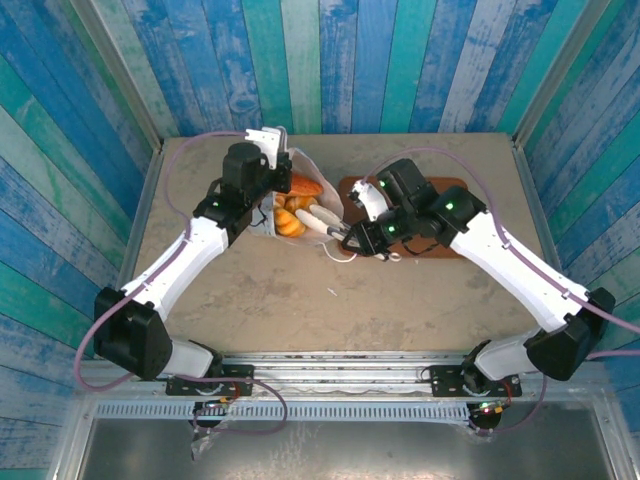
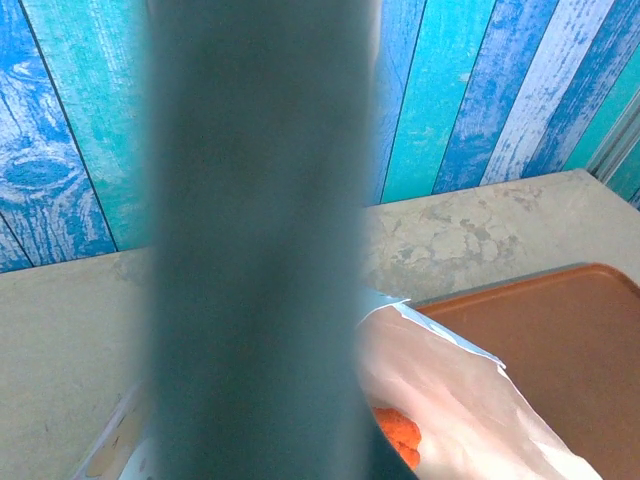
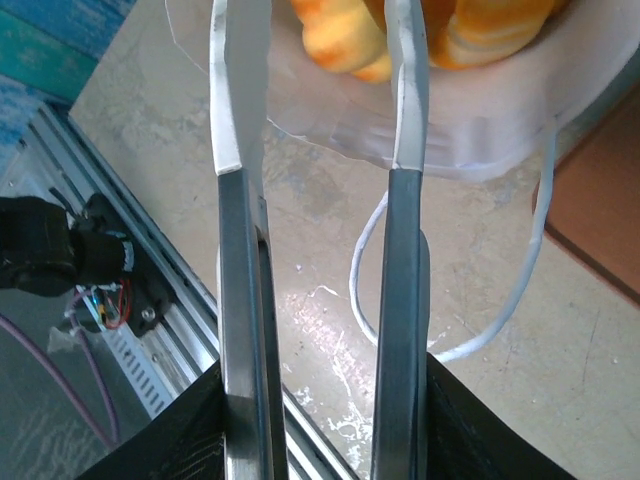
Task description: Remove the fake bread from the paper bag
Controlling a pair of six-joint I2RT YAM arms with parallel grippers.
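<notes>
Fake bread (image 1: 292, 220) sits inside paper bag (image 1: 296, 160) lying mid-table in top view, left gripper (image 1: 272, 150) clamped on its rim, likely anchoring it; left wrist: bag edge just beside tray (image 2: 560, 340); right wrist: right gripper (image 3: 322, 40) narrowly parted, empty, lined up on loaves at bag mouth.

Left arm (image 1: 190, 250) extended, jaws shut; right arm (image 1: 500, 250) bent, jaws parted.
</notes>
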